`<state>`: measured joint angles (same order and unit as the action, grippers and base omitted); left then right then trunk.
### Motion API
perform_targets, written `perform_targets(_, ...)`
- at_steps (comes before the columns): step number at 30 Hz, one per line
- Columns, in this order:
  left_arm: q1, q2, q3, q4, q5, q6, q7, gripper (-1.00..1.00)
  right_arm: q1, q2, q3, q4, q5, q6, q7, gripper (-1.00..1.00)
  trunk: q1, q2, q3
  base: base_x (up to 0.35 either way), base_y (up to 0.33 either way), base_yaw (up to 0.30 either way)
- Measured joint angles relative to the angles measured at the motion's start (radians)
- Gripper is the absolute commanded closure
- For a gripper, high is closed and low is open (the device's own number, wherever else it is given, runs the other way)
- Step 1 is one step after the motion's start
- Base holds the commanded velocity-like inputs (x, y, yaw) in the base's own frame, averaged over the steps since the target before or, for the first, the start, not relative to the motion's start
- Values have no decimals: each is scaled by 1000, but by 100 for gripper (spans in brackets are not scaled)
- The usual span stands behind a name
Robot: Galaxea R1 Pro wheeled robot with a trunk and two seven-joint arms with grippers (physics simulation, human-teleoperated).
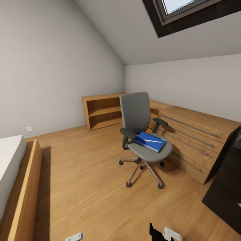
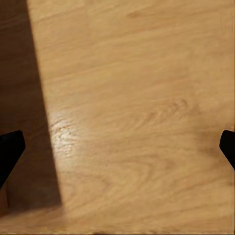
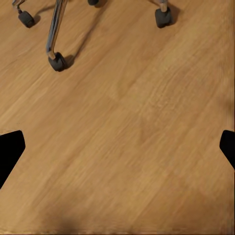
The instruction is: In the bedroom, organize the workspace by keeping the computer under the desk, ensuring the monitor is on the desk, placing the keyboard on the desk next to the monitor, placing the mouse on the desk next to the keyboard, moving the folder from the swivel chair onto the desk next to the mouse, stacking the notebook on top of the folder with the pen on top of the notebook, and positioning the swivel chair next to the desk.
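- Attic bedroom: pale grey walls, a sloped ceiling with a dark-framed skylight (image 1: 182, 11) at upper right, and a warm light-wood plank floor (image 1: 87, 180) across the whole room.
- Grey upholstered swivel chair with black armrests and chrome star base on castors (image 1: 135, 113) stands mid-room on the floor, just beside a light-wood drawer chest with long metal handles (image 1: 197, 140).
- Blue flat folder (image 1: 150, 141) lies on the chair seat; a thin white pen (image 1: 153, 141) lies across its top.
- Low open light-wood shelf unit (image 1: 102, 110) sits against the far wall, behind the chair.
- White mattress in a light-wood bed frame (image 1: 25, 187) along the left edge of the head view.
- Dark cabinet-like unit (image 1: 227, 187) at the right edge, partly cut off.
- Left hand (image 2: 117, 149): dark fingertips (image 2: 10, 152) far apart at both frame edges, spread wide, holding nothing, over bare floor with a shadow band.
- Right hand (image 3: 117, 149): fingertips (image 3: 10, 152) likewise wide apart, holding nothing, over floor, with the chair's chrome legs and black castors (image 3: 58, 61) nearby.
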<state>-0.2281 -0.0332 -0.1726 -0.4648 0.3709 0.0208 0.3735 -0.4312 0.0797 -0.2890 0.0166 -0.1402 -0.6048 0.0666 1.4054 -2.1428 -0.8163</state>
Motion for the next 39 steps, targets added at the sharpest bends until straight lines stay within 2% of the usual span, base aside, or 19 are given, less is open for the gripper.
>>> perform_targets(14, 0, 0, 0, 0, 0, 0, 0, -100, 1, -2, 0, 0, 0, 1, 0, -100, 0, 0, 0, -331, 0, 0)
perform_targets(22, 0, 0, 1, 0, 3, 0, 1, -100, 1, -2, 0, 0, 0, 1, -1, -100, -31, 56, 25, -65, 0, 0)
perform_targets(23, 0, -1, 0, 0, 2, 1, 1, -100, 1, -2, 36, 0, 42, 1, -1, -100, -35, 63, 28, 0, 0, 0)
perform_targets(25, 0, -1, 0, 0, 2, 0, 2, -100, 1, -2, 54, 1, 66, 2, -2, -100, -43, 77, 34, 0, 0, 0)
perform_targets(30, 0, -2, 0, 1, 0, -4, 1, -100, 1, -7, 65, 1, 80, 0, 0, -100, -62, 112, 50, 0, 0, 0)
perform_targets(39, 0, 1, -1, 8, 1, -4, 1, -100, 1, -5, 64, 0, 78, 0, -4, -100, -96, 175, 78, 0, 0, -67)
